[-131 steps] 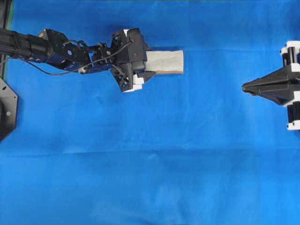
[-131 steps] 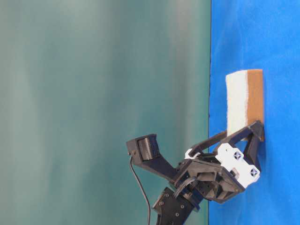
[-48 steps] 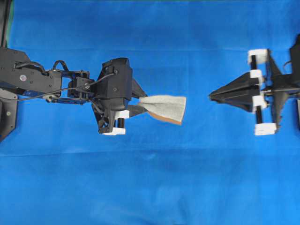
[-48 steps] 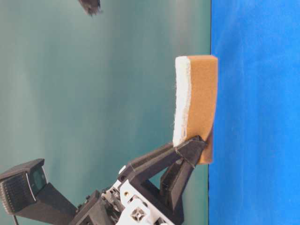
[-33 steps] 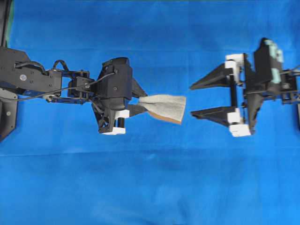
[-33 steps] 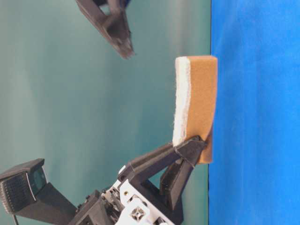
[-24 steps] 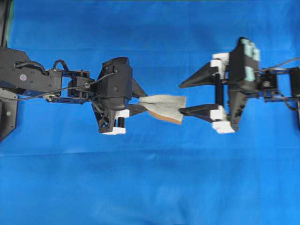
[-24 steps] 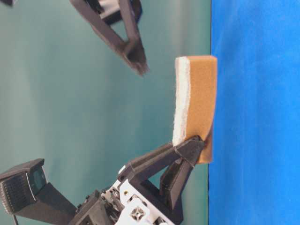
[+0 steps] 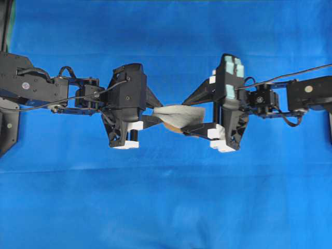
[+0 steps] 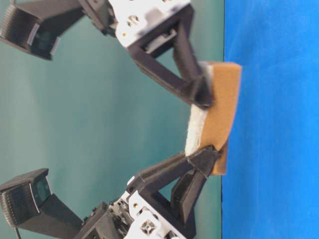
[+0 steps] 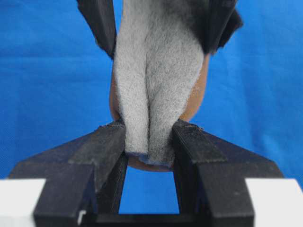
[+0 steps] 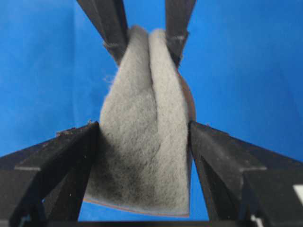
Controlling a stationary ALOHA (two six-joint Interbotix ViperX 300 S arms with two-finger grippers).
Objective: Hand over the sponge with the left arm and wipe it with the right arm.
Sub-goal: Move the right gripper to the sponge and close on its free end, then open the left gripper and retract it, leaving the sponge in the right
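The left gripper (image 9: 150, 117) is squeezed in tight on one end of the sponge (image 9: 180, 116), pinching it so hard the grey fuzzy top folds into a crease between its fingers (image 11: 106, 146). Straight across from it, the right gripper (image 9: 194, 115) has its jaws spread wide around the sponge's other end, one finger on each side. From the right wrist camera those fingers (image 12: 215, 151) sit right against the sponge's edges, but whether they're actually pressing, I can't tell.

So the sponge hangs in the air between the two, off the blue cloth (image 9: 166, 207) below, with nothing else lying around and nothing in the way. The right arm (image 9: 290, 96) shows its teal patches on the housing; the left arm (image 9: 36, 91) is plain black with a cable looping over it.

The sponge itself is grey-white rough felt on top and orange-brown foam underneath, and in the table-level view it's bent slightly (image 10: 219, 114) along its length.
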